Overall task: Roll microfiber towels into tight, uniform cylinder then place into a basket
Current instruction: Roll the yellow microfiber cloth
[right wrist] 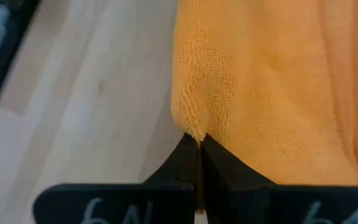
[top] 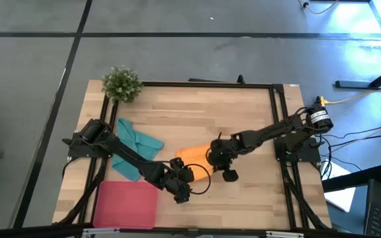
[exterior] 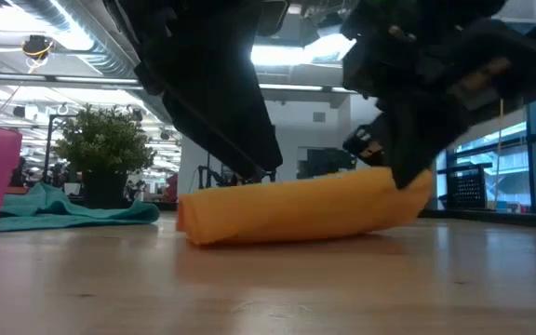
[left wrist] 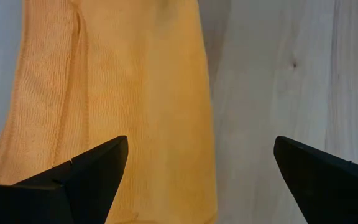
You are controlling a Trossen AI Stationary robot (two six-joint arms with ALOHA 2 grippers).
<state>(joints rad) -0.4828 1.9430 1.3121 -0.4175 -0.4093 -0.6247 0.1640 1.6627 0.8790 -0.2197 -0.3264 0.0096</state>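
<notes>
Right gripper (right wrist: 199, 142) pinches the orange towel (right wrist: 278, 87); left gripper (left wrist: 201, 171) gapes wide.
High view: orange towel mid-table between both grippers, teal towel (top: 134, 147) near the left arm, basket (top: 126, 205) at the front left. Low view: orange roll lies on the table (exterior: 342, 288).

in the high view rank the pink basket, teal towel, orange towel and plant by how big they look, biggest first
1. Pink basket, clearly the largest.
2. Teal towel, spread loosely.
3. Orange towel and plant look about alike; the arms cover part of the orange towel, so I won't rank them.
</notes>
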